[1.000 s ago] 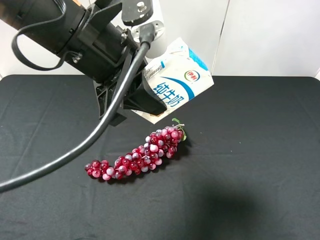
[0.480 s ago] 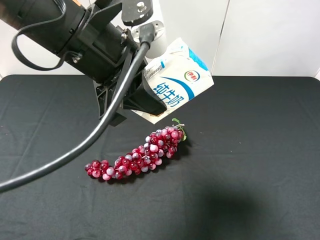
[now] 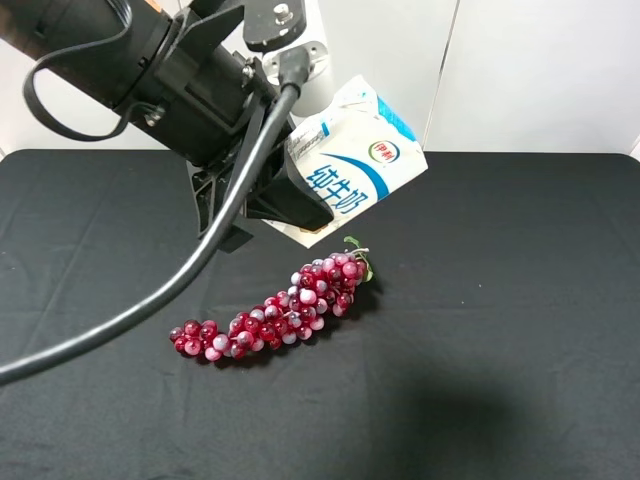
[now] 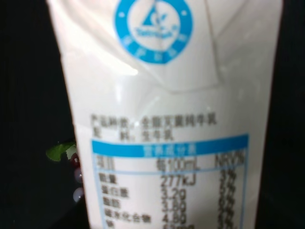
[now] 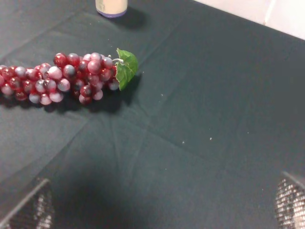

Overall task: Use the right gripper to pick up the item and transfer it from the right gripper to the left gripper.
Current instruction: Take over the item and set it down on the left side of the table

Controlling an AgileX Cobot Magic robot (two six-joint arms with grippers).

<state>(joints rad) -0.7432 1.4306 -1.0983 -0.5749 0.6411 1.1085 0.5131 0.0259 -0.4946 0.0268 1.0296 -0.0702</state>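
STATUS. Ref. landmark: grape bunch (image 3: 275, 315), lying on the black table (image 3: 520, 300).

Carton (image 3: 365, 165): off the table, in the air above and just behind the stem end of the grape bunch. It is tilted, w/ the folded top end pointing away from the arm.

Left gripper (image 3: 305, 205): pressed together on the carton, pinching it at the end opposite the folded top. The left wrist cam is filled by the carton's printed panel (image 4: 167, 119), w/ a leaf and a few grapes showing past its edge. The contact faces are hidden behind the carton, so the grip appears firm but the exact seating can't be confirmed.

Right gripper (image 5: 157, 205): spread wide, w/ nothing between the fingers (image 5: 289, 202). Its cam looks down on bare table beside the leaf end of the grape bunch (image 5: 66, 76). A can (image 5: 111, 6) stands a little beyond that leaf end. No carton shows in this view, and the right gripper is not in the high cam, so it is judged well apart from the carton.

STEP IN HAND. Judged as end of handover: the carton sits in the left gripper only, and pick-up and pass look complete.

NEXT MOVE, REQ.
- Left gripper: hold pressure and keep the arm steady. The carton hangs directly over the grape bunch, so a slip would drop it there.
- Right gripper: keep clear of the carton and the left arm's cable. Any retreat should go up and away from the grape bunch and the can, w/o sweeping low across them.
- If set-down is wanted, choose bare table well apart from the grape bunch.
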